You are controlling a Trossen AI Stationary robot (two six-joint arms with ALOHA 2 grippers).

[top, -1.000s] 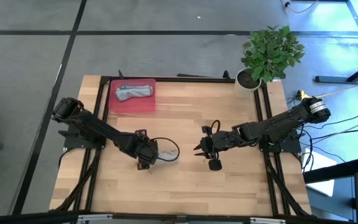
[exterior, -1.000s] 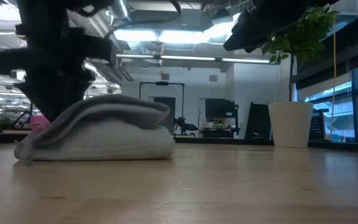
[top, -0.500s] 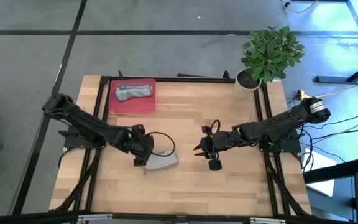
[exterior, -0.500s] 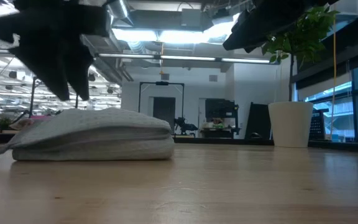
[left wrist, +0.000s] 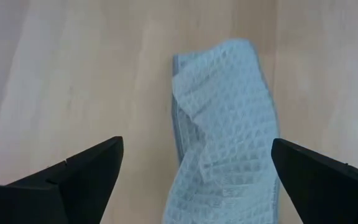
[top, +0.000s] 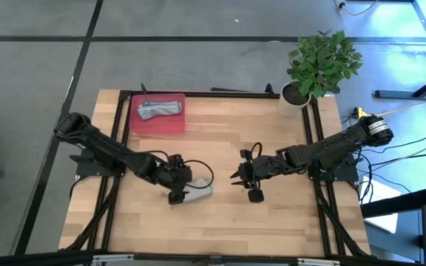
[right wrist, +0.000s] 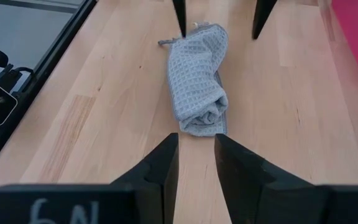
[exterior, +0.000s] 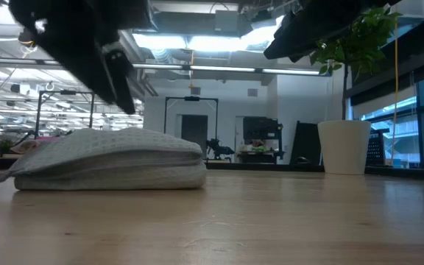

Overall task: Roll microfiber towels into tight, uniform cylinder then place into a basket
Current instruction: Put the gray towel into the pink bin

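On the near half of the wooden table (top: 272, 222), the left gripper (top: 177, 185) hangs with its fingers (left wrist: 73, 177) spread wide, straddling but not touching a pale blue-teal waffle-weave towel (top: 196, 192) that lies loosely rolled on the boards. The cloth looks soft, thin and light: it sags flat rather than holding a firm cylinder, and one end trails out as a loose flap. Judged from that, it will spring open if let go carelessly. A pinch across the middle of the roll, catching all the layers together, looks the safest hold, while a grab at the loose tail would likely unwind it. Its textured weave should give the fingers purchase rather than slip.

Just beyond, near the table's middle, the right gripper (top: 244, 177) waits above the surface, its fingers (right wrist: 160, 168) narrowly apart and holding nothing, pointed at the towel's rolled end (right wrist: 201, 118).

Farther back, at the far left corner, the red tray (top: 135, 124) serving as the basket already holds a grey towel (top: 159, 109), bunched into a rough roll. It sits well apart from the towel on the table. A white pot with a green plant (top: 320, 63) stands at the far right corner.

No brand or label can be read on the towels or the tray. Pale characters show on the right wrist's housing (right wrist: 61, 211), too partial to make out.
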